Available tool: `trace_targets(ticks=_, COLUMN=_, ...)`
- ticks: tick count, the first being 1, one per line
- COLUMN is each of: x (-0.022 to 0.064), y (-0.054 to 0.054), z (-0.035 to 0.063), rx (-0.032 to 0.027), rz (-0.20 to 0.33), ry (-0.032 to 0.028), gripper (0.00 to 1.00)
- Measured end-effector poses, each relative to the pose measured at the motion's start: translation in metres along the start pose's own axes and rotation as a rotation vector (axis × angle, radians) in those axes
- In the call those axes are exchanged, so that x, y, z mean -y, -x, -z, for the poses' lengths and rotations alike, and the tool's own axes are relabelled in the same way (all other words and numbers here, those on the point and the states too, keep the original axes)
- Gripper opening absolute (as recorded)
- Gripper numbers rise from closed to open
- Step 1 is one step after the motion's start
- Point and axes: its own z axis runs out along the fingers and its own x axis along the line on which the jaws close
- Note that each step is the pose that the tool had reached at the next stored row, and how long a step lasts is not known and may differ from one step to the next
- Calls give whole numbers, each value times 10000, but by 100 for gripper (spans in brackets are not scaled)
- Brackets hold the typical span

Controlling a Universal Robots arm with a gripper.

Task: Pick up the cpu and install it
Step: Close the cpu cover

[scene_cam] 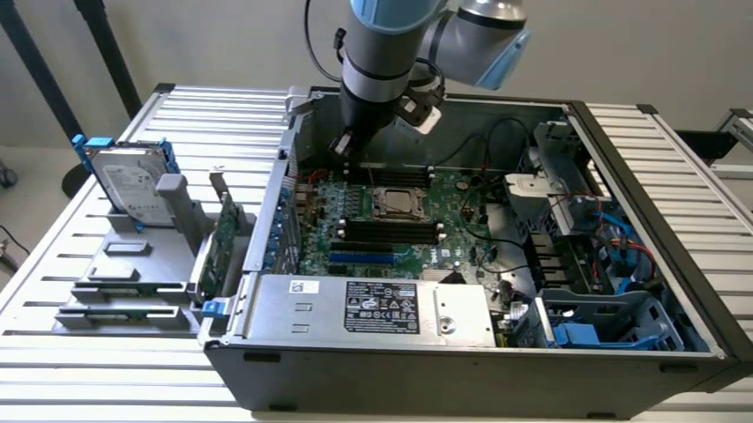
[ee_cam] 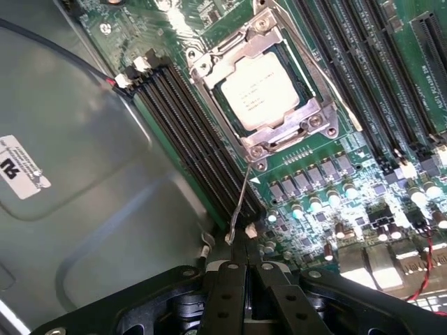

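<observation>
The cpu (ee_cam: 260, 91), a small square chip with a silvery top, lies flat in its metal-framed socket (ee_cam: 318, 122) on the green motherboard; in the exterior view the cpu (scene_cam: 398, 203) sits mid-board inside the open computer case. My gripper (ee_cam: 246, 269) is shut, its black fingers pressed together with nothing visibly between them. It hovers over the board beside the socket, near the free end of the thin wire socket lever (ee_cam: 239, 202). In the exterior view the gripper (scene_cam: 345, 146) hangs over the far corner of the board, toward that view's left.
Black memory slots (ee_cam: 188, 132) flank the socket. The case's grey wall (ee_cam: 84, 174) stands close to the gripper. A power supply (scene_cam: 376, 304) fills the case's near side. Outside the case stand a hard drive with blue rails (scene_cam: 127, 189) and upright green cards (scene_cam: 224, 242).
</observation>
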Motion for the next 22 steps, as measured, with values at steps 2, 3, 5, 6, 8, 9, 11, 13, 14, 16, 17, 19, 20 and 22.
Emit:
trace_targets(ticks=2, x=-1, y=-1, z=0, rx=-149, rz=41, ry=23, gripper=11)
trace_targets(ticks=3, x=-3, y=0, z=1, rx=-222, rz=63, ry=31, gripper=11)
trace_targets(ticks=5, x=-10, y=2, z=4, rx=-354, rz=106, ry=43, gripper=11)
trace_targets(ticks=6, x=-15, y=6, z=7, rx=-399, rz=121, ry=46, gripper=11)
trace_targets(ticks=8, x=-26, y=12, z=14, rx=-460, rz=143, ry=54, gripper=11)
trace_targets(ticks=9, x=-32, y=14, z=17, rx=-484, rz=153, ry=60, gripper=11)
trace_targets(ticks=11, x=-43, y=14, z=21, rx=-517, rz=170, ry=80, gripper=11)
trace_targets(ticks=13, x=-55, y=11, z=24, rx=-535, rz=186, ry=110, gripper=11)
trace_targets(ticks=14, x=-61, y=9, z=26, rx=-545, rz=193, ry=124, gripper=11)
trace_targets(ticks=16, x=-75, y=4, z=28, rx=-569, rz=212, ry=156, gripper=11)
trace_targets(ticks=17, x=-91, y=-4, z=31, rx=-602, rz=236, ry=196, gripper=11)
trace_targets(ticks=19, x=-115, y=-18, z=35, rx=-655, rz=272, ry=253, gripper=11)
trace_targets(ticks=20, x=-123, y=-23, z=36, rx=-680, rz=287, ry=276, gripper=11)
trace_targets(ticks=22, x=-130, y=-26, z=37, rx=-728, rz=318, ry=333, gripper=11)
